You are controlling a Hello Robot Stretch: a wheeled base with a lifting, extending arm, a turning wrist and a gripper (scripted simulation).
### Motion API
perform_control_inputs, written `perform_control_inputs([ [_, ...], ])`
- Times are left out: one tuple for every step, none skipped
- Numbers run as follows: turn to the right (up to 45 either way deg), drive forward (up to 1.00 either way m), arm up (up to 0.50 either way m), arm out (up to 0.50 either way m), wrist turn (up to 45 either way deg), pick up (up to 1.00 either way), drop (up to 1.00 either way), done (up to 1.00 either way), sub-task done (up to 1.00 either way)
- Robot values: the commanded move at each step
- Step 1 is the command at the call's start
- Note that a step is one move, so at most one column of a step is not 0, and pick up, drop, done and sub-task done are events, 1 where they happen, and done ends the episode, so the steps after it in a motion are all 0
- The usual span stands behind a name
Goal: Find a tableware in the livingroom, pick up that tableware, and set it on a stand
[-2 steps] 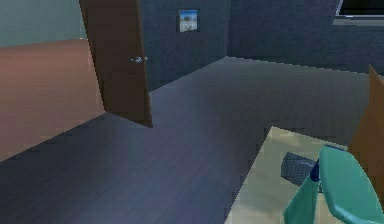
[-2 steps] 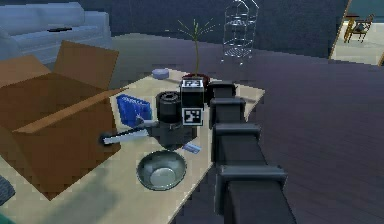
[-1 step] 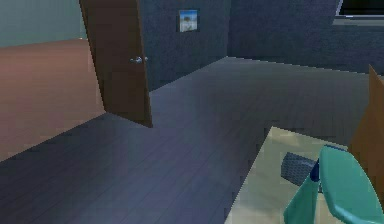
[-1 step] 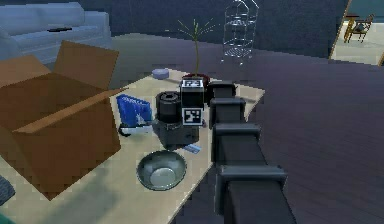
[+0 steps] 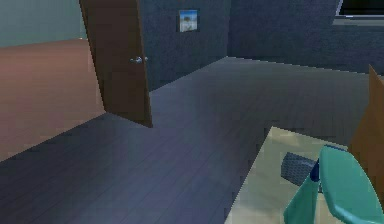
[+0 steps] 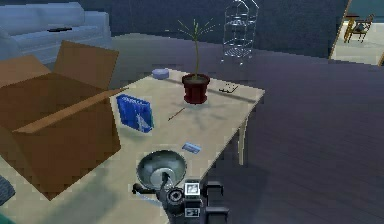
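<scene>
Arm side view: grey bowl (image 6: pixel 160 166) on table (image 6: pixel 218 120), near front edge, beside cardboard box (image 6: pixel 50 110), close to gripper (image 6: pixel 172 193). Judged rigid, light, smooth-walled, likely slippery; thin rim offers best hold. Finger state cannot be told, nor whether gripper holds anything.

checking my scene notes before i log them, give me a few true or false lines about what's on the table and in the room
The plant stands in a red pot on the table. True.
The cardboard box is taped shut. False: its flaps stand open.
A grey bowl lies on the table near the gripper. True.
The door is white. False: it is brown.
</scene>
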Motion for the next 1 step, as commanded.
perform_control_inputs([
  [0.0,0.00,0.00,0.00,0.0,1.00,0.00,0.00,0.00],
])
